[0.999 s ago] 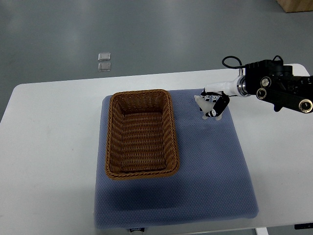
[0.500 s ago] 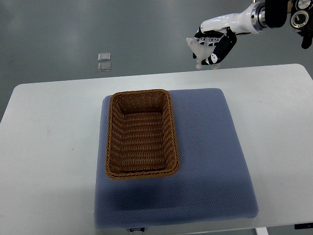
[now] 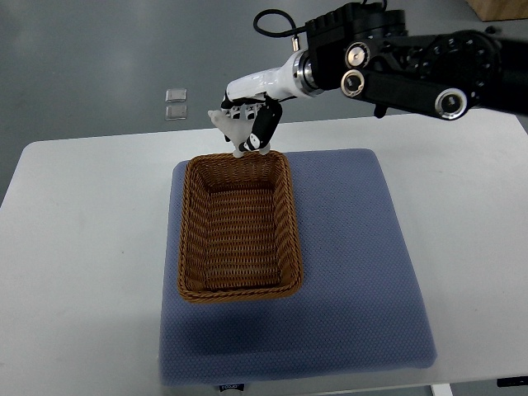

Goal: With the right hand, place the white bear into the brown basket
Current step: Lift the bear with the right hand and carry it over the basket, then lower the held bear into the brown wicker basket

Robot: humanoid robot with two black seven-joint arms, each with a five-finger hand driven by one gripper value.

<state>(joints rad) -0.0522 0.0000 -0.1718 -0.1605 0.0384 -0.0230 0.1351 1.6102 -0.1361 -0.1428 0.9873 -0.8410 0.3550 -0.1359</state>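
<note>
top view: since there is only this one camera, everything below comes from it.
robot hand: as the arm enters from the picture's right edge, this is the right robot hand (image 3: 247, 125); fingers curled round the white bear (image 3: 233, 130), pinching it from above and from the side.
white bear: held in the air at the far short rim of the brown basket (image 3: 190, 239), not in it yet; most of it shows past the fingers, the rest is hidden.
brown basket: woven, rectangular, nothing inside; sits on the left part of the blue mat (image 3: 363, 272), which lies on the white worktop (image 3: 82, 247).
left hand: not in view.
handling, judged: bear looks small and light; soft or hard cannot be told from here. Light thing, so little squeeze needed, but a smooth surface could slip through hard fingers.
where to hold, judged: round the body, as now; limbs or ears would give a poorer hold.
risk, judged: the bear hangs over the rim, not the middle; let go here and it may catch the wicker edge and tip outward.
next, judged: carry nearer over the basket floor, lower, then spread the fingers.
</note>
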